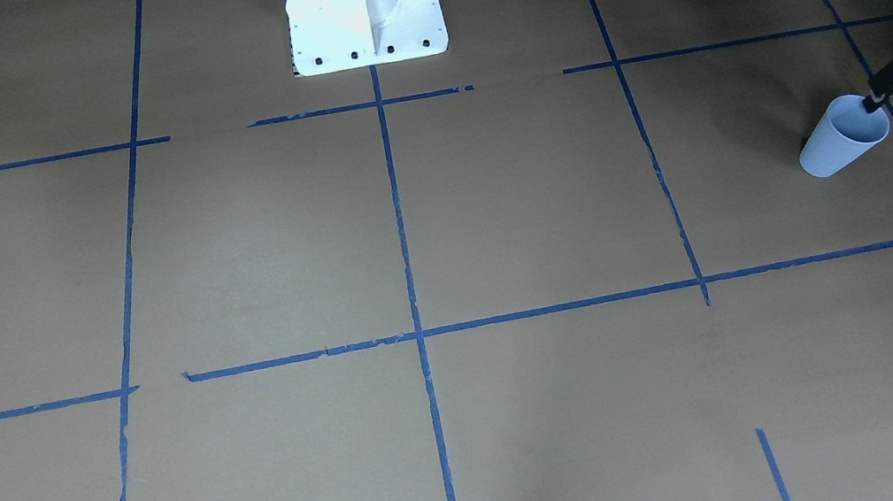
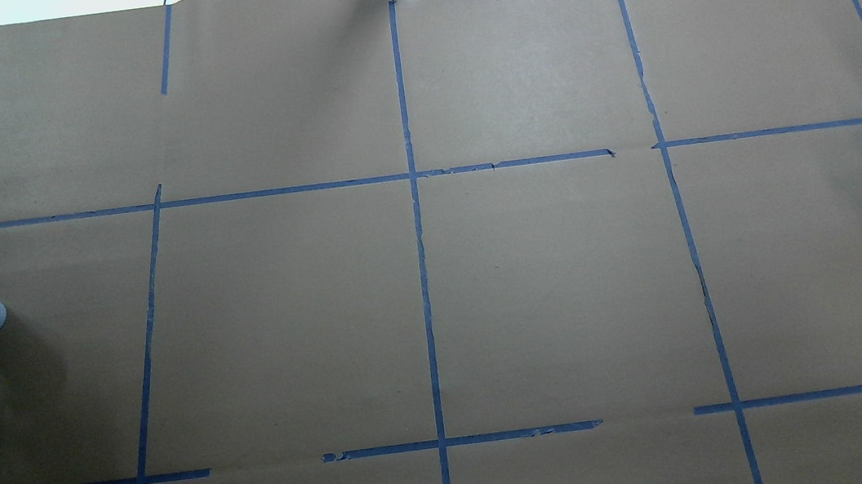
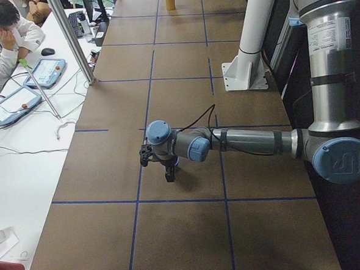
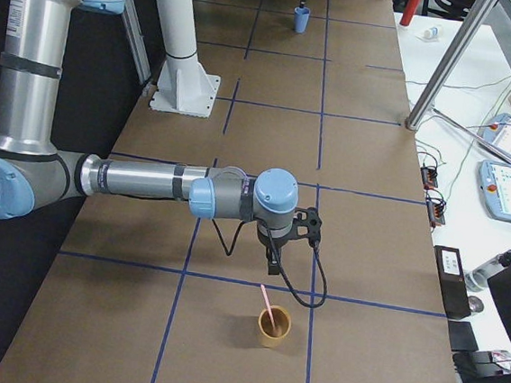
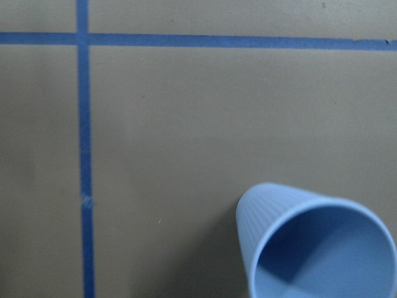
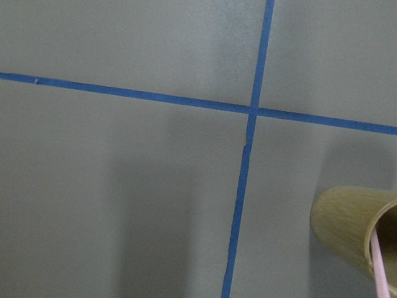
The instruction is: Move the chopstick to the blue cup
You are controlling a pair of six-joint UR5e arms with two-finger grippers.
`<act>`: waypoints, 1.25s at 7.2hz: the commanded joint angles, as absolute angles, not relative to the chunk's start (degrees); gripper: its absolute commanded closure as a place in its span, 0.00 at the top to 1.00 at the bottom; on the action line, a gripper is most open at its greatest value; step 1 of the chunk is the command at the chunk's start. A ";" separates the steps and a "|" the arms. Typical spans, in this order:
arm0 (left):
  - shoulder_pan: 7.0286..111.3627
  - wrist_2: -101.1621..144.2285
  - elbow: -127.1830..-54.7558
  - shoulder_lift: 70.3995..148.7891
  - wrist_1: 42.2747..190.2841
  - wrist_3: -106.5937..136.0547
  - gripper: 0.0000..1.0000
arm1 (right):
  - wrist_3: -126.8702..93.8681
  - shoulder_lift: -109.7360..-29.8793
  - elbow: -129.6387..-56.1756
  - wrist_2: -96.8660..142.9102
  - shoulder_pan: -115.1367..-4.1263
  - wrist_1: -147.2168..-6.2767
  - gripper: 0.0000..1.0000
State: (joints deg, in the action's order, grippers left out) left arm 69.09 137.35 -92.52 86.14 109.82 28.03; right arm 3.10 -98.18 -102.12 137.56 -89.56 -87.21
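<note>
Chopstick [image 4: 266, 303] leaning in tan cup [image 4: 273, 329], right end of desk [image 2: 551, 285], near right end effector [image 4: 272, 264]. Blue cup [image 1: 838, 148] at left end, left end effector [image 1: 871, 102] at its rim. Open or closed: can't tell for either.

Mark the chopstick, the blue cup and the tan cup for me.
chopstick [image 4: 264, 297]: exterior right view, shaft above the rim.
blue cup [image 1: 830, 152]: exterior front-facing view, side wall.
tan cup [image 4: 272, 337]: exterior right view, outer wall.
</note>
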 commanded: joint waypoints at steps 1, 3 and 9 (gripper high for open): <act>66.62 137.28 -89.74 88.41 111.45 30.76 0.38 | 3.08 -98.09 -102.13 137.55 -89.56 -87.19 1.00; 65.83 137.81 -90.78 89.64 111.27 31.28 0.00 | 2.90 -98.00 -102.13 137.55 -89.30 -87.27 1.00; 41.19 130.40 -98.97 118.51 110.13 82.81 0.00 | 2.29 -97.82 -101.95 142.56 -89.12 -87.19 1.00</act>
State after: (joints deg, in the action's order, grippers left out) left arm 48.25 135.50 -98.96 111.64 110.30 73.12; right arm 2.32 -97.92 -101.96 142.37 -89.15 -87.20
